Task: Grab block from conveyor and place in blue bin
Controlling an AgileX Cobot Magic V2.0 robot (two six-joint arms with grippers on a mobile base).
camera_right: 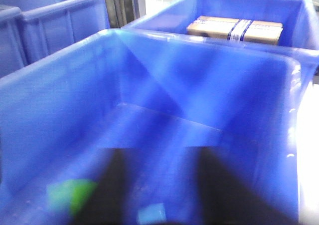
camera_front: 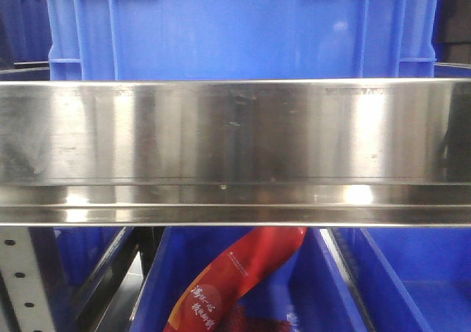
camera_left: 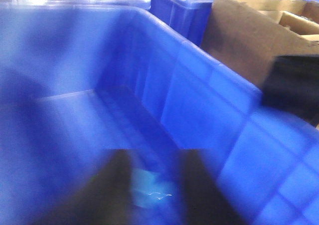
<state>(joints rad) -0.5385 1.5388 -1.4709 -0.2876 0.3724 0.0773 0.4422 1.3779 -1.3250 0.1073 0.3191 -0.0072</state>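
In the front-facing view a broad steel rail [camera_front: 235, 152] runs across the whole picture, shiny and streaked with reflections. Above it stands a ribbed blue crate [camera_front: 235, 30]. Below the rail, a red packet [camera_front: 235, 277] with white lettering lies tilted inside a lower blue crate [camera_front: 309, 295], and a perforated grey upright [camera_front: 18, 280] shows at the lower left corner. Neither arm shows here, and no belt can be made out.

The left wrist view is blurred. The left gripper [camera_left: 152, 190] hangs over the inside of a blue bin [camera_left: 209, 100], its two dark fingers [camera_left: 112, 185] standing apart. Between them sits a pale blue block [camera_left: 149, 187]; the blur hides whether the fingers touch it or whether it lies on the bin's floor below. Past the bin's right wall stands an open cardboard box [camera_left: 239, 40], with more blue crates [camera_left: 174, 5] along the top edge.

The right wrist view shows the right gripper [camera_right: 157, 185] over the same blue bin [camera_right: 65, 90], fingers [camera_right: 214, 190] apart with nothing clamped between them. On the bin floor near the bottom edge lie a green block [camera_right: 70, 195], left of the fingers, and a light blue block [camera_right: 152, 213] between them. Behind the bin's far wall, a further crate [camera_right: 299, 25] holds a taped carton [camera_right: 234, 29].
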